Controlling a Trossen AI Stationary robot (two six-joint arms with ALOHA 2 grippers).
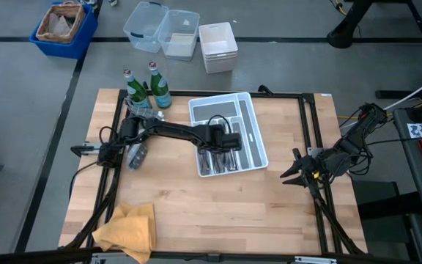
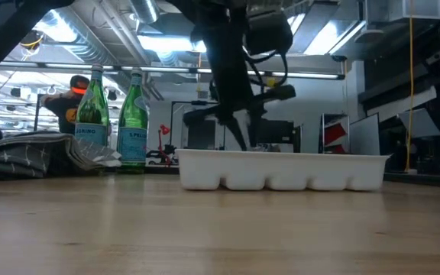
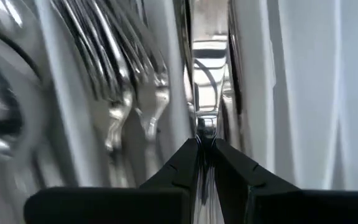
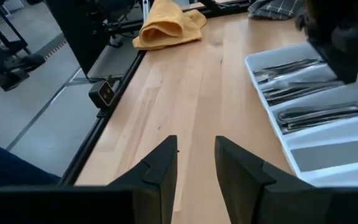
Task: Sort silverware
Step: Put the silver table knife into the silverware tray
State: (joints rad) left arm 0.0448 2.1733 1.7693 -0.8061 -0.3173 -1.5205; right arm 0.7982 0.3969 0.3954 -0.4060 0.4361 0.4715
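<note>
Around the white tray we saw two green bottles and a grey cloth beside its far-left corner, and a yellow rag well off its near-left corner. Over the tray, the left gripper pinched a shiny piece of silverware; forks filled the neighbouring compartment. The right gripper hung spread, right of the tray.

Silverware: shiny silver forks, knives and spoons, lying flat lengthwise, grouped in the tray's narrow compartments; centre of the high view, slightly below middle.
</note>
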